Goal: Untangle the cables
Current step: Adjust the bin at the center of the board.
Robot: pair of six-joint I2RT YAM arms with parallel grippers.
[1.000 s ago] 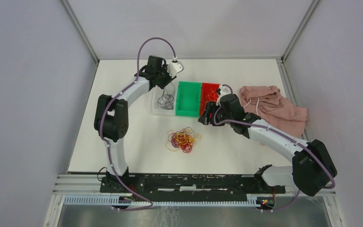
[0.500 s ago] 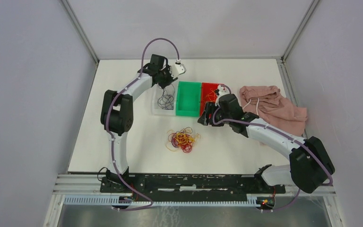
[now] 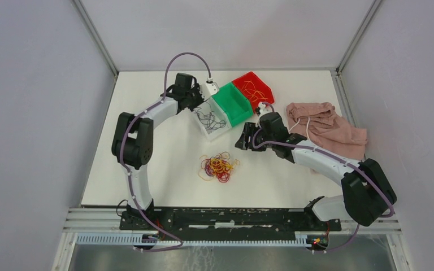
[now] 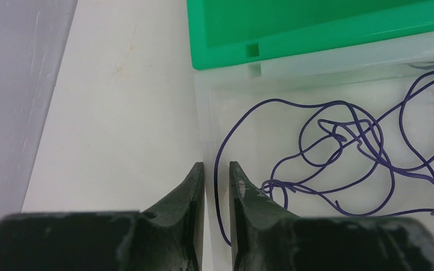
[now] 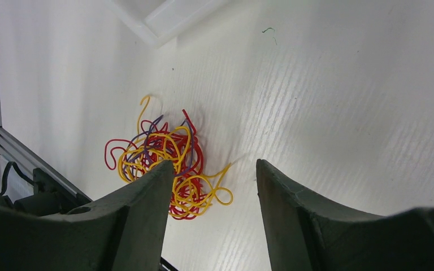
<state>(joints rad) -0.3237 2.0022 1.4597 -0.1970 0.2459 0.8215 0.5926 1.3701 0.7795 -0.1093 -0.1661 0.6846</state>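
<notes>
Two-handed just now: pinching the wall of the clear bin (image 4: 206, 113) with the left gripper (image 4: 216, 169), fingers nearly closed and a purple cable (image 4: 339, 141) threading the same gap, while hovering the right gripper (image 5: 215, 169), fingers wide apart and empty, near the tangled cables (image 5: 164, 164) lying loose on the table (image 3: 164, 164) before the bins. Risking dragging or tipping the skewed row of clear bin, green bin (image 3: 233, 104) and red bin (image 3: 252, 87) and spilling sorted strands, or yanking that purple cable; risking, too, scooping several knotted strands together from the heap.
</notes>
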